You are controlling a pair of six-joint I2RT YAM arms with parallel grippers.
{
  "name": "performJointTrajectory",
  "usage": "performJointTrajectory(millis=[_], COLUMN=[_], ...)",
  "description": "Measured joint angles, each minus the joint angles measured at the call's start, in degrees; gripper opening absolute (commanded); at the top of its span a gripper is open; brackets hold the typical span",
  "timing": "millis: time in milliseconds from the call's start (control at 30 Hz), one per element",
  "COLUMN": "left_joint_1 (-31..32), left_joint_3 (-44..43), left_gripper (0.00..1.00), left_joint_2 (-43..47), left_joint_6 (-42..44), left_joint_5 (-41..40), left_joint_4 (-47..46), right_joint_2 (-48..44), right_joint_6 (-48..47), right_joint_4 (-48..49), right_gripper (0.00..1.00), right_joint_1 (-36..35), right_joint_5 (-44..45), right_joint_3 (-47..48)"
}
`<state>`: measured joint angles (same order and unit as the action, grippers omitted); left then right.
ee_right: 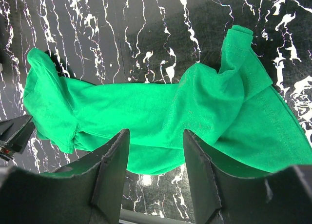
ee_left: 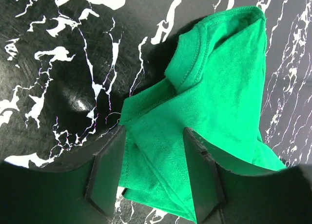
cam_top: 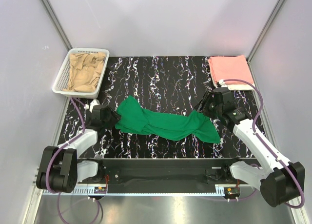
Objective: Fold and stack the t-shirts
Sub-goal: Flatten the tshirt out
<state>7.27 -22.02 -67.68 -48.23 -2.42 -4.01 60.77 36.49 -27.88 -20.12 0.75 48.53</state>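
Observation:
A bright green t-shirt [cam_top: 165, 122] lies crumpled in a long band across the black marbled table. My left gripper [cam_top: 113, 117] is open at its left end, and the cloth [ee_left: 214, 87] lies between the spread fingers [ee_left: 108, 170]. My right gripper [cam_top: 204, 107] is open at its right end, above the cloth [ee_right: 161, 112], with fingers [ee_right: 200, 175] apart. A folded salmon pink t-shirt [cam_top: 229, 69] lies at the back right on a white one [cam_top: 239, 87]. A tan-beige t-shirt [cam_top: 85, 70] is bunched in the basket.
A white mesh basket [cam_top: 62, 73] stands at the back left corner. Grey walls enclose the table on three sides. Purple cables run along both arms.

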Motion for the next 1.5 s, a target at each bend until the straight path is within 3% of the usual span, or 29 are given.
performJointTrajectory(millis=[167, 567, 1500], left_joint_1=[0.0, 0.0, 2.45], left_joint_3=[0.57, 1.07, 4.83], left_gripper=[0.6, 0.47, 0.46], left_joint_2=[0.0, -1.84, 4.26], left_joint_6=[-0.76, -1.77, -2.64], left_joint_5=[-0.02, -0.11, 0.98], left_joint_4=[-1.16, -4.59, -12.81], right_joint_2=[0.02, 0.02, 2.62], right_joint_6=[0.24, 0.68, 1.36], right_joint_4=[0.0, 0.0, 1.16], right_gripper=[0.55, 0.55, 0.55], right_joint_1=[0.0, 0.0, 0.0], right_joint_5=[0.0, 0.0, -2.12], right_joint_3=[0.0, 0.0, -2.16])
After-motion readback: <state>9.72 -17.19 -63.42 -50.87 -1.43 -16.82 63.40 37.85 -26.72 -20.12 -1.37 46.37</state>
